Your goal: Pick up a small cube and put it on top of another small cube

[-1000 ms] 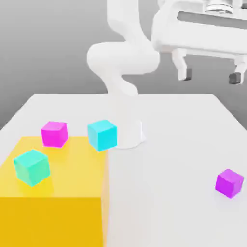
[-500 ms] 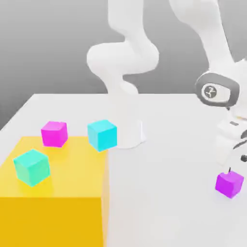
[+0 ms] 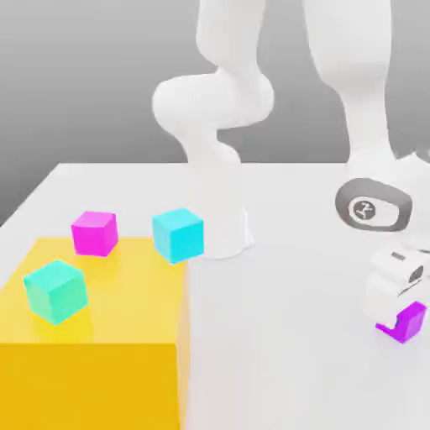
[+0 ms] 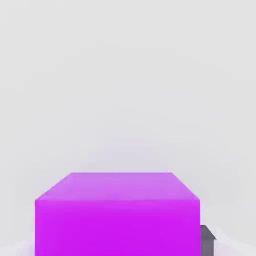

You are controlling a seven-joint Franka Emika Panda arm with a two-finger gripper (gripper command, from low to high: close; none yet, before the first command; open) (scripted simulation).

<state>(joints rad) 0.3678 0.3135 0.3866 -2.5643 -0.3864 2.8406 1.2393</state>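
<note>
A small plain violet-purple cube (image 3: 409, 322) sits on the white desk (image 3: 285, 336), far toward the exterior view's right and well apart from the other cubes. As a cube it has no long axis; in the exterior view one vertical edge faces the camera, so it sits turned cornerwise. In the hand view the violet cube (image 4: 117, 215) shows a flat top and one broad face square-on.

The white arm's fingers (image 3: 385, 326) are closed in against the cube's sides, gripping it while it rests on the desk. A dark finger pad (image 4: 207, 240) touches the cube's side in the hand view.

Toward the exterior view's left, a pinker magenta cube (image 3: 94, 233) and a teal cube (image 3: 55, 290) rest on a yellow block (image 3: 92, 369). A cyan cube (image 3: 178, 234) is at its far corner.
</note>
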